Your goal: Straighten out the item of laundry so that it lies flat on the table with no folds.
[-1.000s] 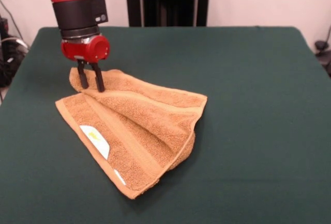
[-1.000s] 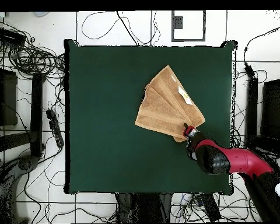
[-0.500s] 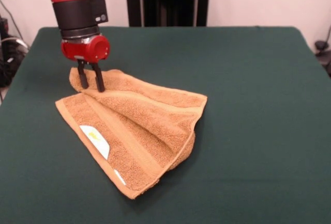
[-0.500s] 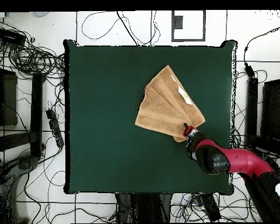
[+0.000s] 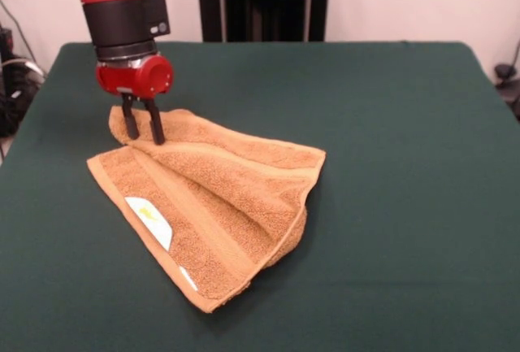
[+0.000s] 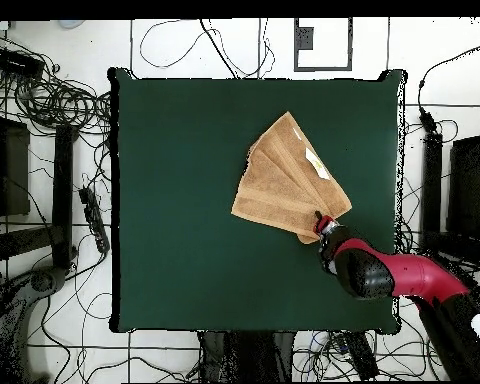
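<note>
Front view: towel [image 5: 213, 203] on table [image 5: 390, 165], left of centre, doubled over in 1 diagonal fold, label [image 5: 149, 222] uppermost. Gripper [image 5: 142, 128] lowered vertically onto far corner, jaws narrowly parted, tips at the cloth; no firm grasp evident. Step judged: taking hold of corner. Next: pinch top layer only, lift, draw outward to unfold.

Overhead view: towel right of centre, fan-shaped, clear of edges. Arm [image 6: 404, 277] entering from lower right, wrist over towel's nearest corner.
</note>
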Controlling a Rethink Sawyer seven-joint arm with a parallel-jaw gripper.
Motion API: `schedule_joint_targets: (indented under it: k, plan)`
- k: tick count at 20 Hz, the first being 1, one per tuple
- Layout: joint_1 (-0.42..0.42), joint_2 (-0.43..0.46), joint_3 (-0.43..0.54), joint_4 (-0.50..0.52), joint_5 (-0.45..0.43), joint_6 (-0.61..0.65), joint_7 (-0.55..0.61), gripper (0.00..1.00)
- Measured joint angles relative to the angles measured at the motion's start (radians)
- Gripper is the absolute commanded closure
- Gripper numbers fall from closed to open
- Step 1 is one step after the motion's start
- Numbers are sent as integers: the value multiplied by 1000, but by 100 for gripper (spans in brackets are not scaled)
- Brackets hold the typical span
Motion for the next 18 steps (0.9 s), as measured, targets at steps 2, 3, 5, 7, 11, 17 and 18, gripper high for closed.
schedule_joint_targets:
  k: [2, 3, 5, 7, 11, 17, 18]
  plan:
    - [18, -12, -12, 0, -1, -1, 0, 0]
    - [24, -17, -16, 0, -1, -1, 0, 0]
    - [39, -32, -26, 0, -1, -1, 0, 0]
    - [49, -45, -34, 0, -1, -1, 0, 0]
    - [59, -79, -39, 0, -1, -1, 0, 0]
    - [60, -146, -46, 1, -1, -1, 0, 0]
    - [60, -153, -48, 2, -1, -1, 0, 0]
